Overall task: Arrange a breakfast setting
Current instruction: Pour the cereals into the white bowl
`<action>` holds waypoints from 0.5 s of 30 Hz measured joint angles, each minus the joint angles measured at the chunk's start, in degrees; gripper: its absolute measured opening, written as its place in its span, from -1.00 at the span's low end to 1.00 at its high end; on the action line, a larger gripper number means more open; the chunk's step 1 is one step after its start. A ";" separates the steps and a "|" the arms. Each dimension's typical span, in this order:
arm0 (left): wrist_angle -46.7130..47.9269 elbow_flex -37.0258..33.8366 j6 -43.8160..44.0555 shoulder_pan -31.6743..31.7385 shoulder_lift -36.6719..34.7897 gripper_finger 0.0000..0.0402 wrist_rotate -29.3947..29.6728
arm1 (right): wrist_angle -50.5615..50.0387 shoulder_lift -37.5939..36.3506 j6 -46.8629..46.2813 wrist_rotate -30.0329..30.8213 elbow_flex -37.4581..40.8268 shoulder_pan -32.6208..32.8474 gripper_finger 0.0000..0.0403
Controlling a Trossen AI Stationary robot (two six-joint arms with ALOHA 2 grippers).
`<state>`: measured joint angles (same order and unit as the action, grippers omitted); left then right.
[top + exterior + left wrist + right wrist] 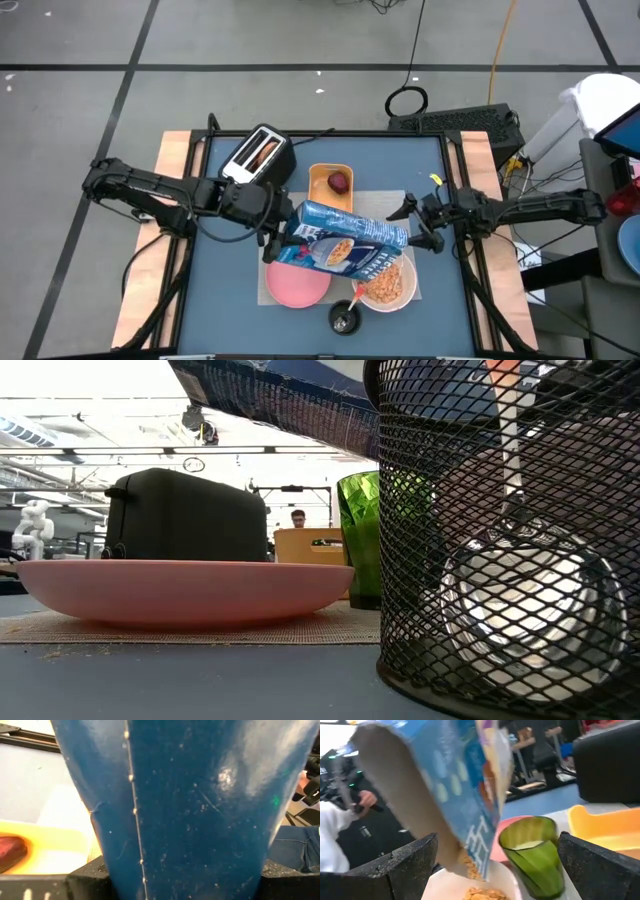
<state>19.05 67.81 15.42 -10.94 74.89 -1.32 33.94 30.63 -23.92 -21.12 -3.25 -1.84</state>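
- Cereal box (pixel 345 240) was the landmark: blue, held in the air and tipped on its side over the middle of the table (pixel 235 290), its open end lowered toward the white bowl (pixel 385 285).
- Left gripper (pixel 272 232) was clenched on the box's closed end; in the left wrist view the blue cardboard (pixel 190 805) filled the gap between its dark fingers (pixel 87 880).
- Right gripper (pixel 425 225) hung just beside the box's open end with its fingers (pixel 402 862) spread apart, holding nothing (the box did not touch them in the right wrist view).
- Bowl sat directly under the box's open end, with orange-brown cereal flakes (pixel 482 894) already lying in it.
- Green cup (pixel 535 852) stood just beside the bowl, under the box, with pale liquid visible inside.
- Pink plate (pixel 297 284) lay below the box's closed end, resting on a woven mat (pixel 200 628).
- Orange tray (pixel 322 182) sat beyond the box, away from the plate, carrying a dark-red fruit (pixel 340 181).
- Toaster (pixel 257 155) stood beside the tray, farther from the box, with toast (pixel 265 152) in its slots.
- Black mesh holder (pixel 346 318) stood on the near side of the box, between plate and bowl; a spoon (pixel 520 575) stood inside it, bowl end down.
- Person (pixel 298 518) showed in the room far behind the table in the low view.
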 joint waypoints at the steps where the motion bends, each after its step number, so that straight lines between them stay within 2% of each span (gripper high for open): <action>1: 0.00 0.00 0.00 0.00 0.00 0.11 0.03 | 0.81 0.04 0.49 -0.04 0.22 0.53 0.95; 15: 0.00 0.00 1.22 -0.02 0.00 0.11 2.06 | 3.18 0.62 7.79 10.17 0.17 7.52 0.95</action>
<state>19.05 67.81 16.64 -10.96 74.89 0.74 37.12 31.26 -16.13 -10.95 -3.08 5.68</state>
